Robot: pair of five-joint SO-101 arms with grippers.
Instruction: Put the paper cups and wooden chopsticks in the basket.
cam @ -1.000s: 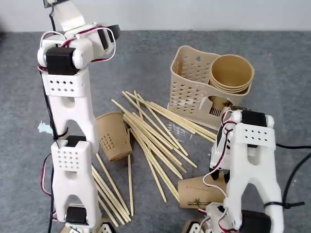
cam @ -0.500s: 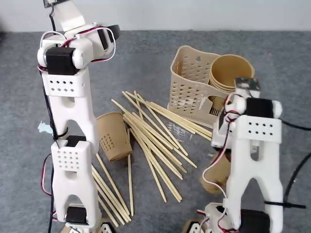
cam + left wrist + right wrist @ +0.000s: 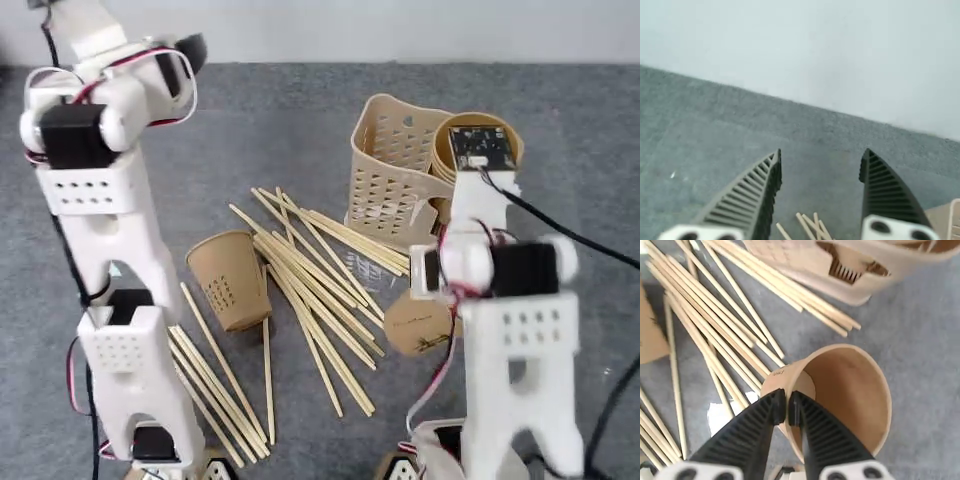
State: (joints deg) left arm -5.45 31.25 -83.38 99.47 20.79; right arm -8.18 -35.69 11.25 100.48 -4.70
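1. The left arm stands tall at the left edge of the grey bench. The left tool is held high with its jaws spread wide and nothing between them, over bare bench near the far wall.
2. A bundle of chopsticks lies flat at the left arm's base, fanned towards the near edge.
3. Just right of that arm a lying cup rests on its side. Its mouth points towards the far left.
4. A loose chopstick pile crosses the middle of the bench on a slant. One end touches the lying cup, and the other reaches the foot of the basket.
5. The right tool is pinched on the rim of a held cup, with the cup wall between its jaws. In the high view this held cup is tipped, mouth towards the right arm, just beside the pile and near the front of the basket. I cannot tell whether it touches the bench.
6. The basket stands upright at the far right, and stacked cups sit in its right part.
7. The right arm rises from the near right edge.
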